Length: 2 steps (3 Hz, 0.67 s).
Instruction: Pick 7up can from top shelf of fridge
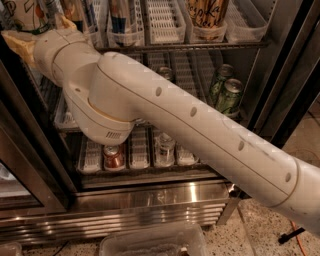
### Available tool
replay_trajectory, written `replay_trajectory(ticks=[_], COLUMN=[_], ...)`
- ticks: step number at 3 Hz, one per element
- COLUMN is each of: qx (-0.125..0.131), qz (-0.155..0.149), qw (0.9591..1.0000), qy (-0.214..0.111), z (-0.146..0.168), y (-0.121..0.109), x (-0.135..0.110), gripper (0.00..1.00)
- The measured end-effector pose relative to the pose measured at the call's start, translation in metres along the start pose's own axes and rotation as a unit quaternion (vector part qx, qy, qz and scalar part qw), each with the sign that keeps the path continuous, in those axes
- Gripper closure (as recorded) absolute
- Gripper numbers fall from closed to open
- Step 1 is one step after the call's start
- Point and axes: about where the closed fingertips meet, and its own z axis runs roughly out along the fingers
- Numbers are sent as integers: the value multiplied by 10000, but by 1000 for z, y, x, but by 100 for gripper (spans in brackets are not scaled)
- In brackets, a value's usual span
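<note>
The fridge [150, 200] stands open in front of me, steel base at the bottom. The top shelf [200, 46] is a dark wire rack carrying clear lane trays. A white can with dark markings [21, 14], seemingly the 7up can, stands at its far left, cut off by the picture's edge. My gripper [30, 32] is at the upper left, right beneath and against that can, largely hidden behind my own wrist. My thick white arm [190, 125] crosses the view from the lower right.
The top shelf also holds a blue-and-white can [120, 15] and a gold dark-lettered can [207, 12]. Green cans [229, 97] stand on the middle rack at right, a red can [114, 157] on the lower rack. Dark door frames flank both sides [285, 90]. A clear plastic bin [150, 242] sits on the floor.
</note>
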Motion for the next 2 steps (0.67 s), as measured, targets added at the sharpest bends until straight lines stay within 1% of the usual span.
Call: replay_trajectory(ticks=[1,2], qx=[-24,23], qz=[-13,-16], qw=[10000,10000], qy=[-20,-53], z=[9,15], y=[-6,-18], x=[-2,-6], gripper=[26,26])
